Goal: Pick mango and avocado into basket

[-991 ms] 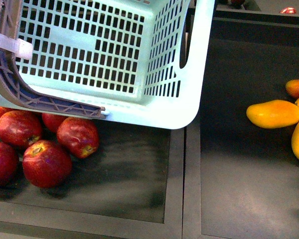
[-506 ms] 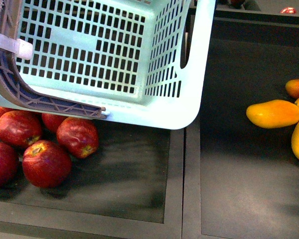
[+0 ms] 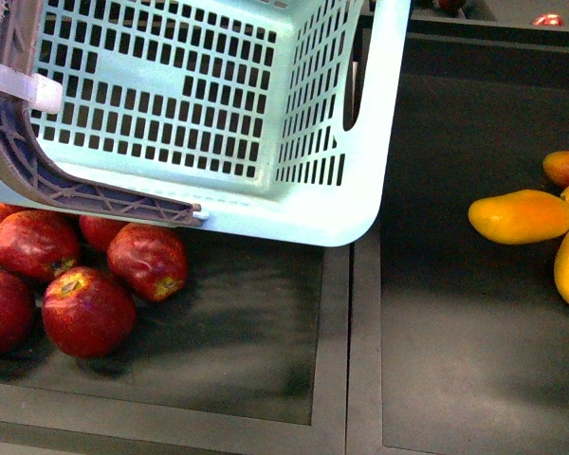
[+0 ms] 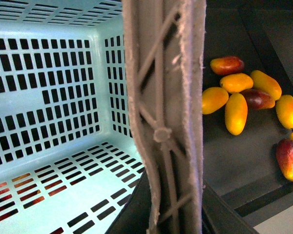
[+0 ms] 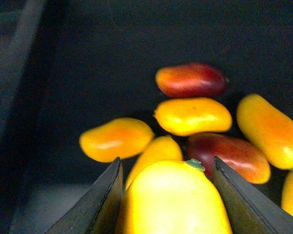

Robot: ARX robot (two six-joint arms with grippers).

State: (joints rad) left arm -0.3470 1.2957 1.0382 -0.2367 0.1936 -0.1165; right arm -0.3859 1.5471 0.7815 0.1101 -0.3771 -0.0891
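On your left, six red apples [image 3: 88,311] lie bunched in the left black tray [image 3: 247,379]. Some are partly hidden under the pale teal basket [image 3: 294,213], which hangs tilted above them, its near corner reaching over the divider between the two trays. A brown latticed bar [image 3: 38,180] runs down the basket's left side, bound by one white tie [image 3: 19,85]. This bar fills the middle of the left wrist view and the left end effector's dark fingers show at the bottom, closed on both sides of it. In the right tray [image 3: 455,360], four loose mangoes [image 3: 520,216] show at the front view's edge, well apart from the basket. The right end effector [image 5: 167,161] has its dark fingers [image 5: 105,200] pressed against both sides of one yellow mango [image 5: 173,204], with seven more clustered just beyond.
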